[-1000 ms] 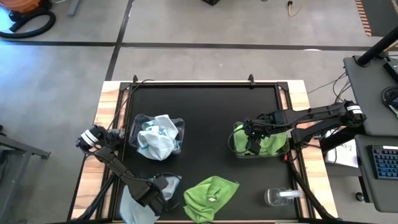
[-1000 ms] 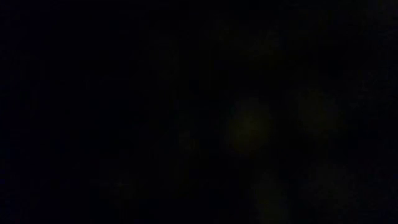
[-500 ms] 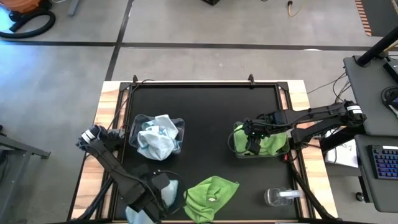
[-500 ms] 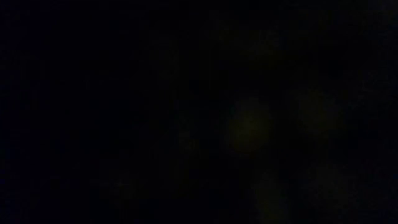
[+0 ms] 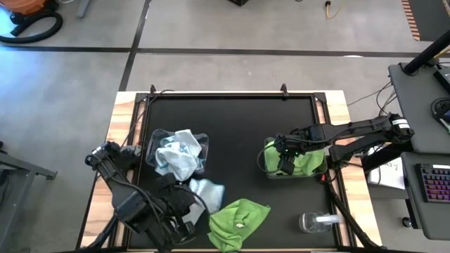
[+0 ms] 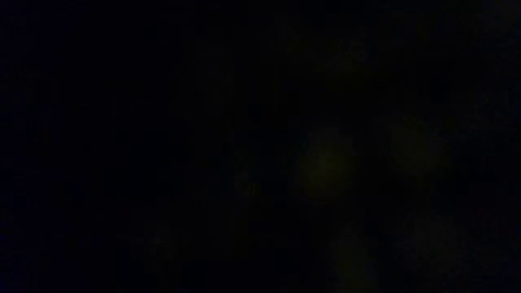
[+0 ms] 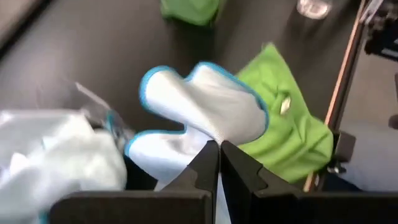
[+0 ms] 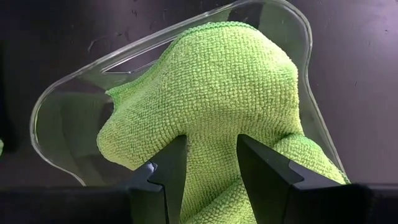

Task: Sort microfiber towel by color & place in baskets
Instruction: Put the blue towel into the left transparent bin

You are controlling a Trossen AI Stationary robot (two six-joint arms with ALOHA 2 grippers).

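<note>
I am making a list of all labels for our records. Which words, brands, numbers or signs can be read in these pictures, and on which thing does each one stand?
None can be read.
Green towel near the table's front edge: a small pale tag shows on it, too small to read.
Keyboard on the side desk: key markings too small to read.
Low view: too dark to show anything.

Nothing can be made out in the low view; it is all dark. In the high view, the left gripper is half hidden under its own arm, and part of the pale blue towel is covered by it. The green towel near the table's front edge is cut off by the picture's edge. The green towel in the right basket is partly covered by the right gripper. The left wrist view is blurred.
</note>
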